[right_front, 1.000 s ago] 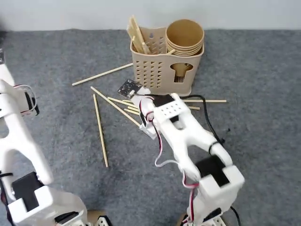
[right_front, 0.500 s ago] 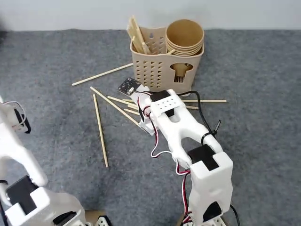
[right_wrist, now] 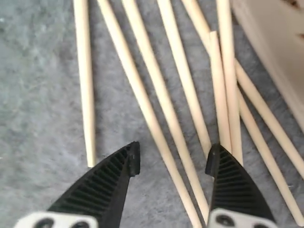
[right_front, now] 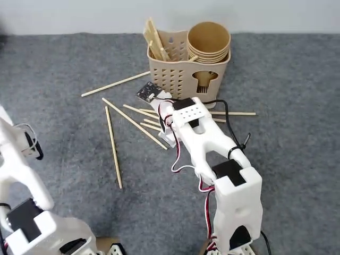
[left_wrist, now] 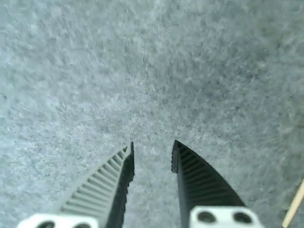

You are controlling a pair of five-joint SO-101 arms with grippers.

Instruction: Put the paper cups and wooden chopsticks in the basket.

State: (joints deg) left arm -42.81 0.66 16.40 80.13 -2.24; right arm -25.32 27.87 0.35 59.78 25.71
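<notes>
Upper centre of the high view: a beige slotted basket [right_front: 180, 79], upright on the grey carpet [right_front: 287, 117]. In its right-hand compartment, a nested stack of paper cups [right_front: 209, 38], mouths up. In its left-hand compartment, a leaning bundle of chopsticks [right_front: 155, 40], ends poking above the rim.

Left of centre and just below the basket: loose chopsticks [right_front: 134, 123] lying flat on the carpet. Among them, one slanted stick [right_front: 116, 84] toward the upper left, one nearly vertical stick [right_front: 113, 147] further down, a crossed cluster beside the basket's foot, and one level stick [right_front: 234, 113] to the right of the arm.

From bottom centre up to the foot of the basket: the right arm [right_front: 212, 146], wrist over the crossed cluster. As for the right gripper [right_wrist: 174, 154]: spread wide, gripping nothing, fingertips low over the carpet. Through the gap, two sticks running lengthwise; beside one fingertip, the end of a third. Cannot tell whether the tips touch the carpet. Close by in the right wrist view, a corner of the basket wall [right_wrist: 280, 42].

Far left and lower left of the high view: the left arm [right_front: 18, 164], well apart from the basket. As for the left gripper [left_wrist: 152, 147]: parted only a little, nothing between the ribbed fingers, above bare carpet, with a single stick end [left_wrist: 294, 204] off to one side.
</notes>
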